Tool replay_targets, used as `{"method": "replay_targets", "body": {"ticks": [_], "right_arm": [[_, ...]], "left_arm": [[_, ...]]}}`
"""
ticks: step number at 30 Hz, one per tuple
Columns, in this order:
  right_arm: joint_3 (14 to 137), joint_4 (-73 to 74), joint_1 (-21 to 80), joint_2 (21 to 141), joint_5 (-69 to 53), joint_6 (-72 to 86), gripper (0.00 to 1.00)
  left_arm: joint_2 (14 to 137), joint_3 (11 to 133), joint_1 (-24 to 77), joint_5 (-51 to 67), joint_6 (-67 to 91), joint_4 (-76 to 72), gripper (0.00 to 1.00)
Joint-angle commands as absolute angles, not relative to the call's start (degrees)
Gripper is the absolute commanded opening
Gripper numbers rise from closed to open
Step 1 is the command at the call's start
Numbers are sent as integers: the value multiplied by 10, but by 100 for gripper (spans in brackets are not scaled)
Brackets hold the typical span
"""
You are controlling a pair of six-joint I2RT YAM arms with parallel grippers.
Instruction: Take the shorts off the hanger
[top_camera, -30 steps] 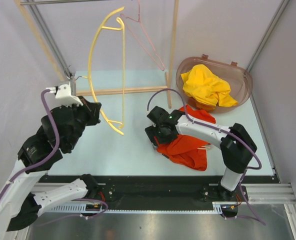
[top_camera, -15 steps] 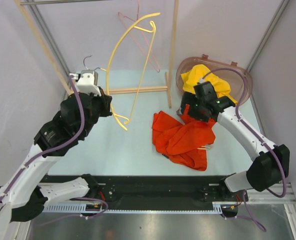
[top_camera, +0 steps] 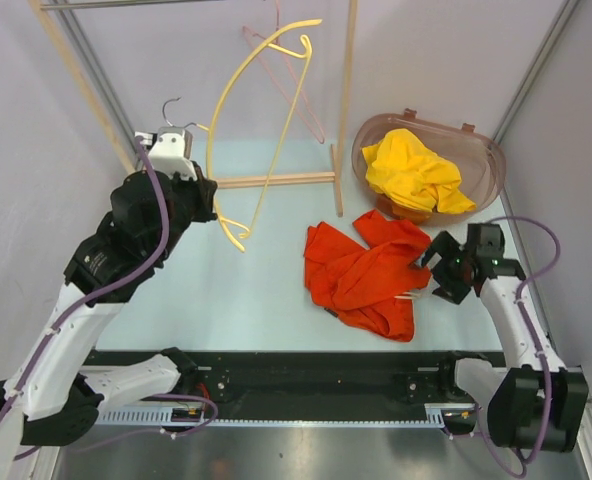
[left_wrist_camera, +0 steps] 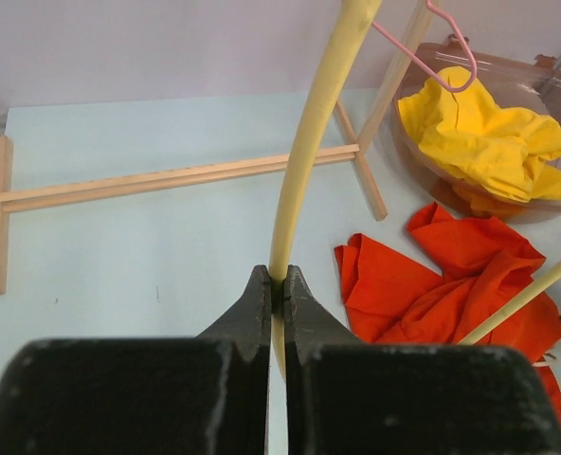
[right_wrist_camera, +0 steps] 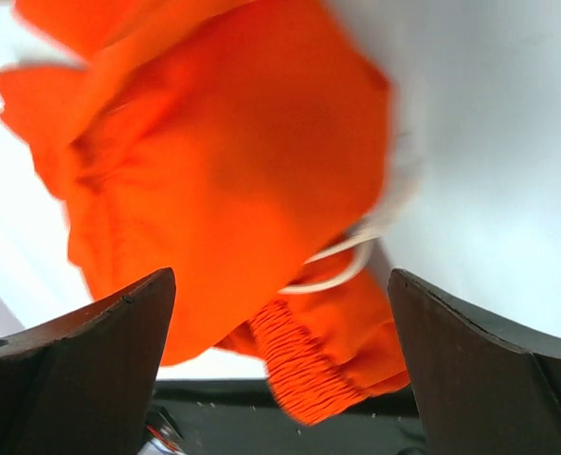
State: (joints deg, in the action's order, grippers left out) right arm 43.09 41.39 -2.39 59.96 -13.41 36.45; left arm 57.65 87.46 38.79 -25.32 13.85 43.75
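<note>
Top: yellow hanger (top_camera: 214,118) is bare, no cloth on it, well left of the basket (top_camera: 359,150). Left gripper (top_camera: 208,197) pinches its bar. Yellow shorts (top_camera: 416,175) sit inside the basket. Orange-red shorts (top_camera: 366,275) are heaped on the table (top_camera: 266,300) just in front of the basket, top edge about touching its wall. Right gripper (top_camera: 434,275) sits just beside the heap, empty.

Left wrist: fingers (left_wrist_camera: 257,303) clamped together on the hanger bar, nothing else caught.

Right wrist: fingers (right_wrist_camera: 91,341) spread wide, nothing between them. The orange-red pair lies beyond, drawstring (right_wrist_camera: 342,265) loose, no contact that I can see.

Read: removal looks done for both pairs. Possibly left: orange-red pair into the basket, hanger parked.
</note>
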Motion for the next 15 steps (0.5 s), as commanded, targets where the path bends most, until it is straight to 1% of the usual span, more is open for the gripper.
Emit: {"method": "replay_targets", "body": {"ticks": [1,3,4,6,8,13,15], "right_arm": [[351,309,-80,575,-256,347,100],[319,267,-80,577,-277,358,100],[308,225,-80,592,-300,364,99],[283,191,-78,615,-313,376,100],[271,127,-68,642,-325,393,100],[271,41,-8,717,-320,403,100],[272,19,18,757,-317,409,97]], "left_arm": [[583,908,361,-201,116,398,0],[584,907,361,-196,110,396,0],[583,906,361,-194,111,395,0],[581,902,361,-188,112,394,0],[580,901,362,-187,113,394,0],[575,895,361,-199,113,393,0],[572,893,359,-202,113,395,0]]}}
